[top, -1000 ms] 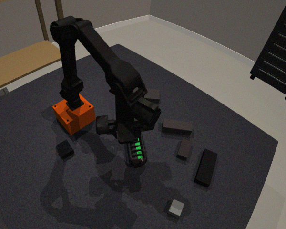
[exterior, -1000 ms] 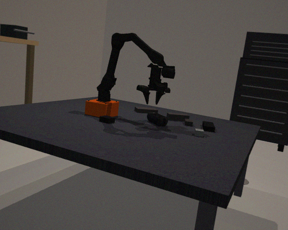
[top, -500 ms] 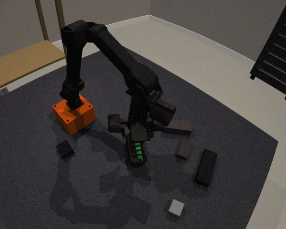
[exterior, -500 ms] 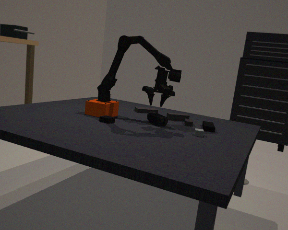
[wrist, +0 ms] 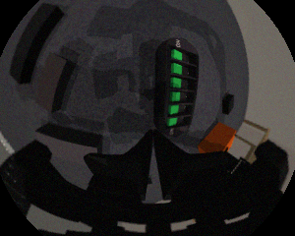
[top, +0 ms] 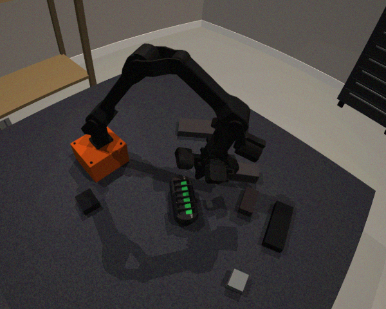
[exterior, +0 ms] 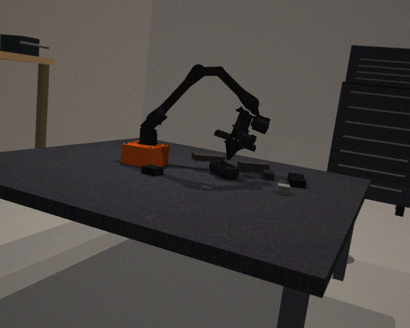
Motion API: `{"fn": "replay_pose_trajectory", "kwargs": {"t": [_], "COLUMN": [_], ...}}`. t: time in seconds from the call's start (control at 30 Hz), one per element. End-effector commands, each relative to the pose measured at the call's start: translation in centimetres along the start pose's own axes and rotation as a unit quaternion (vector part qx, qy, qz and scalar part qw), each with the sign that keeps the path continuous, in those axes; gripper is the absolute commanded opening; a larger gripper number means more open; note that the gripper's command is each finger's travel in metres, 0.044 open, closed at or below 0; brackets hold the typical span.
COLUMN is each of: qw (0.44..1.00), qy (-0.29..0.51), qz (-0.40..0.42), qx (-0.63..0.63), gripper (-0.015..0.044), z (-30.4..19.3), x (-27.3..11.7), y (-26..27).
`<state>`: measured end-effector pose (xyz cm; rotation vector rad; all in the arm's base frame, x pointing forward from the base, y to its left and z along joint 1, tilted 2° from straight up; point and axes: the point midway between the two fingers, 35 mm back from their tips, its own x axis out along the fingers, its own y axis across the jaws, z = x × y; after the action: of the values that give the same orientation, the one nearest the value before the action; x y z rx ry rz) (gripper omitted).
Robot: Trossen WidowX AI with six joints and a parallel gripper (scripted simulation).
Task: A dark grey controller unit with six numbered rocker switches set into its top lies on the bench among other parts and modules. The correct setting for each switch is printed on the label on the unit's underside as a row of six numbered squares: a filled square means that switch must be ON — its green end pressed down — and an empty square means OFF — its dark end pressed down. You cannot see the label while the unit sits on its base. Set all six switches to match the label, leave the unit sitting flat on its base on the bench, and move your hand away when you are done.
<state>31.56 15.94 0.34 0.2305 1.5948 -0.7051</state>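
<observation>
The dark grey controller unit (top: 186,217) (exterior: 223,170) (wrist: 160,93) sits on its base on the bench, switches up. The green ends of its rocker switches show in one row along the right side in the top view, and on the left side in the wrist view. I cannot tell for certain which ends are pressed down. The underside label is hidden. My gripper (top: 198,176) (exterior: 229,157) (wrist: 153,132) is shut and empty, its tips pointing down above the bench, just beyond the unit's far end in the top view and clear of it.
The orange arm base (top: 103,166) (exterior: 139,155) stands left. A black block (top: 87,201) (exterior: 152,170) lies in front of it. Brownish blocks (top: 195,128) (top: 248,201) lie behind and right of the unit. A long black block (top: 278,226) and a pale block (top: 238,280) (exterior: 283,188) lie further right.
</observation>
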Motion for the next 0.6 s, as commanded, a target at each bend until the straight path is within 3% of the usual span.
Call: {"fn": "replay_pose_trajectory", "kwargs": {"t": [0.0, 0.33, 0.57], "qw": [1.0, 1.0, 0.995], "qy": [-0.004, 0.0, 0.036], "qz": [0.0, 0.004, 0.094], "qx": [0.008, 0.005, 0.008], "gripper": [0.0, 0.0, 0.0], "z": [0.3, 0.5, 4.5], "x": [-0.2, -0.3, 0.9], "y": [0.0, 0.0, -3.1]}}
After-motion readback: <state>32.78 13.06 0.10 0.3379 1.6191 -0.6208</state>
